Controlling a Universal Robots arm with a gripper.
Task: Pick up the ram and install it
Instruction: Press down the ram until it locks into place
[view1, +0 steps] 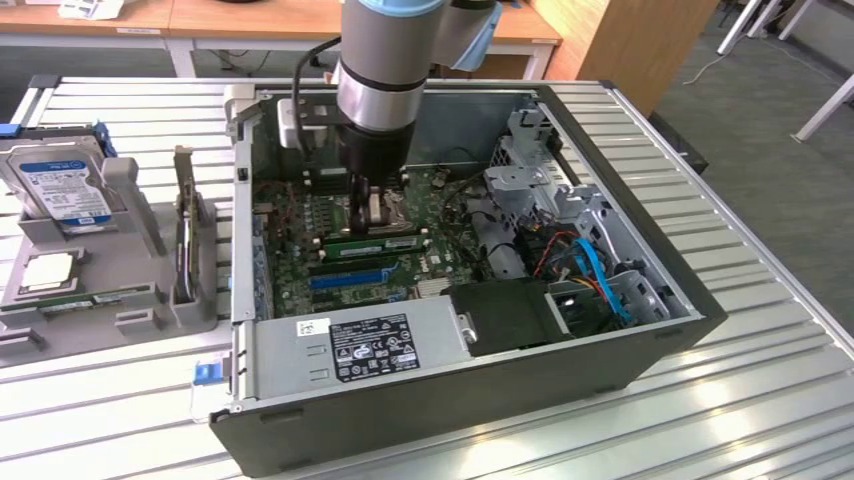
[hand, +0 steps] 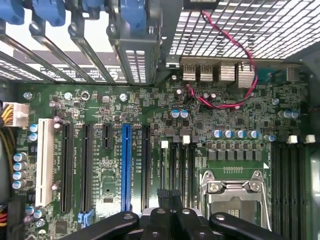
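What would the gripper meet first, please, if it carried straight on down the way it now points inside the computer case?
Most likely the motherboard: the gripper points straight down over it, close beside the CPU socket and the black memory slots. Which of these it would touch first is unclear, as depth is hard to judge.

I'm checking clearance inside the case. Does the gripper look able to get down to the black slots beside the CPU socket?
Probably yes: the gripper hangs just above the motherboard in the open case, and nothing stands over those slots.
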